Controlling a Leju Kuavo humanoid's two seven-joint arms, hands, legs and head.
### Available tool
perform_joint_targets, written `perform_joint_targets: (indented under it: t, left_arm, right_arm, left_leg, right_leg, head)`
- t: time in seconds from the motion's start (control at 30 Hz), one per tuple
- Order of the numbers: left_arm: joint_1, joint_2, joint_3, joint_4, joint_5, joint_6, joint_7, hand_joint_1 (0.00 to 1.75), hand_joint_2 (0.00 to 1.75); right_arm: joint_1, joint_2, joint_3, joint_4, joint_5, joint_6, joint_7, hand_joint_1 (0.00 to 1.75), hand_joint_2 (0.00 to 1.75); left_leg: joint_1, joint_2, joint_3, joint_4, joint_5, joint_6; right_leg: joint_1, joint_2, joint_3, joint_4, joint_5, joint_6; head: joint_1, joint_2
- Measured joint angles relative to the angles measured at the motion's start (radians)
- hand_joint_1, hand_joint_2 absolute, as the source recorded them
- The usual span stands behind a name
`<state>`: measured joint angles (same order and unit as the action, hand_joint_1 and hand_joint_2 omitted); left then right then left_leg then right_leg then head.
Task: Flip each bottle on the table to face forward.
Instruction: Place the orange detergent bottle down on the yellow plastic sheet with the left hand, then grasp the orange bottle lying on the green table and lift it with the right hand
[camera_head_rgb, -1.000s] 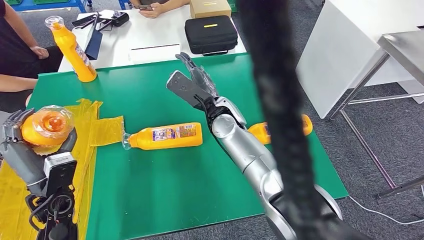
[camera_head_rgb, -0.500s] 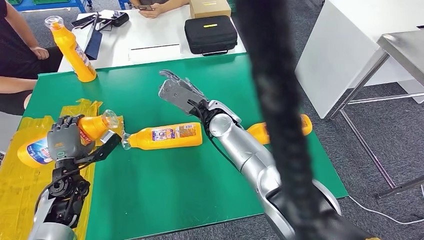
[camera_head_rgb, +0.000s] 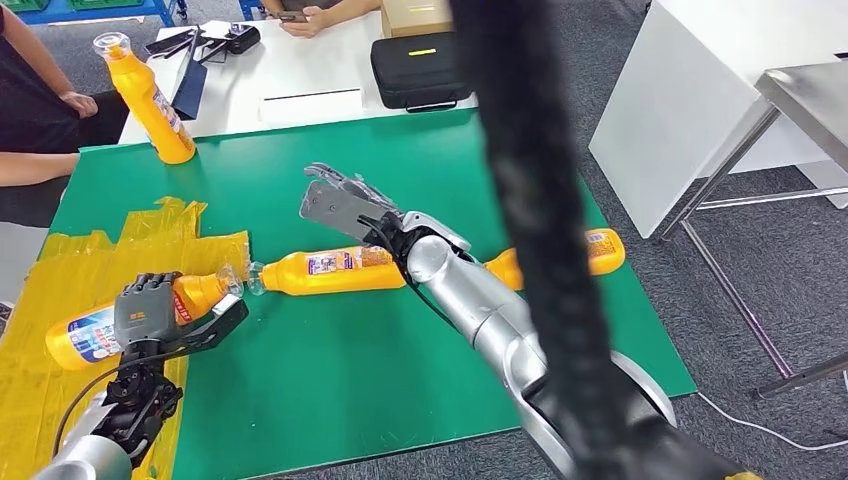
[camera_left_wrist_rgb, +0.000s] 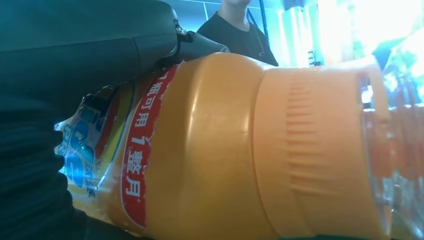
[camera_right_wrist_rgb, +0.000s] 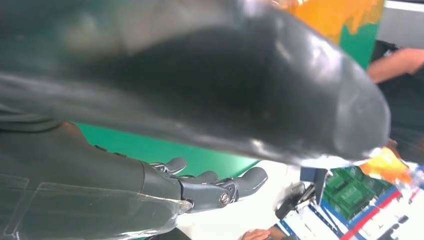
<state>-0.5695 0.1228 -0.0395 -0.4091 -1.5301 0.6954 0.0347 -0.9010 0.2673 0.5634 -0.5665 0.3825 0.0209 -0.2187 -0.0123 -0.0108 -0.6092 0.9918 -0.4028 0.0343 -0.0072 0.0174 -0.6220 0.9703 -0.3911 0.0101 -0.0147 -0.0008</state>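
Four bottles show: one upright (camera_head_rgb: 150, 100) at the table's (camera_head_rgb: 330, 390) far-left corner, one gripped flat (camera_head_rgb: 95, 325) by the left hand (camera_head_rgb: 150, 310) near the left edge, two lying mid-table (camera_head_rgb: 335, 270) and right (camera_head_rgb: 600, 248), right hand (camera_head_rgb: 335, 205) open above.

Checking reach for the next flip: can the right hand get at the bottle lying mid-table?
Probably yes. The right hand hovers open well above the middle bottle, and nothing lies between them. The left hand grips another bottle off to the side.
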Motion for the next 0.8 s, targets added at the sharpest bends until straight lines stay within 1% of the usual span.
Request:
perform_joint_targets:
  t: [0.13, 0.17, 0.27, 0.3, 0.43, 0.53, 0.67, 0.8]
  left_arm:
    - [-0.024, 0.004, -0.002, 0.037, 0.015, -0.03, -0.001, 1.69, 1.75]
    - [-0.029, 0.004, -0.002, 0.044, 0.017, -0.032, -0.001, 1.28, 1.31]
    - [-0.036, 0.005, -0.002, 0.058, 0.019, -0.034, 0.0, 0.01, 0.0]
    - [-0.038, 0.006, -0.002, 0.062, 0.019, -0.035, 0.001, 0.0, 0.0]
    - [-0.044, 0.009, -0.002, 0.069, 0.03, -0.047, 0.004, 0.0, 0.0]
    - [-0.044, 0.009, 0.0, 0.073, 0.048, -0.047, -0.02, 0.0, 0.0]
    - [-0.044, 0.007, 0.008, 0.075, 0.094, -0.027, -0.089, 0.0, 0.0]
    - [-0.045, -0.001, 0.042, 0.075, 0.194, -0.021, -0.196, 0.0, 0.0]
  right_arm:
    - [-0.003, 0.002, 0.039, 0.027, 0.046, -0.001, 0.051, 0.0, 0.0]
    - [-0.004, 0.002, 0.046, 0.031, 0.049, -0.001, 0.055, 0.0, 0.0]
    - [-0.007, 0.004, 0.06, 0.044, 0.053, -0.001, 0.061, 0.0, 1.31]
    - [-0.008, 0.004, 0.063, 0.048, 0.06, -0.001, 0.068, 0.0, 1.75]
    - [-0.018, 0.01, 0.102, 0.076, 0.128, 0.022, 0.152, 0.0, 1.75]
    - [-0.019, 0.018, 0.142, 0.105, 0.174, 0.03, 0.203, 0.0, 1.75]
    - [-0.019, 0.025, 0.182, 0.145, 0.216, 0.024, 0.262, 0.0, 1.75]
    - [-0.016, 0.028, 0.217, 0.18, 0.26, 0.016, 0.316, 0.0, 1.75]
  left_leg:
    - [0.0, 0.0, 0.002, 0.0, 0.0, 0.0]
    - [0.0, 0.0, 0.002, 0.0, 0.0, -0.001]
    - [0.0, 0.0, 0.003, 0.0, 0.001, -0.002]
    - [0.0, 0.0, 0.003, 0.0, 0.001, -0.002]
    - [0.0, 0.0, 0.004, 0.0, 0.001, -0.002]
    - [0.0, 0.0, 0.004, 0.0, 0.002, -0.002]
    - [0.0, 0.0, 0.004, 0.0, 0.002, -0.003]
    - [0.0, -0.001, 0.004, 0.0, 0.002, -0.003]
  right_leg:
    - [0.0, 0.0, 0.001, 0.0, 0.0, 0.0]
    - [0.0, 0.0, 0.001, 0.0, 0.0, 0.0]
    - [0.0, 0.0, 0.002, 0.001, 0.0, -0.001]
    - [0.0, 0.0, 0.002, 0.001, 0.0, -0.001]
    - [0.0, -0.001, 0.003, 0.002, 0.0, -0.001]
    - [0.0, -0.001, 0.003, 0.002, 0.0, -0.001]
    - [0.0, -0.001, 0.003, 0.002, 0.0, -0.001]
    - [0.0, -0.001, 0.003, 0.002, 0.0, -0.001]
  head:
    - [0.0, 0.0]
    - [0.0, 0.0]
    - [0.0, 0.0]
    - [0.0, 0.0]
    - [0.0, 0.0]
    - [0.0, 0.0]
    - [0.0, 0.0]
    - [0.0, 0.0]
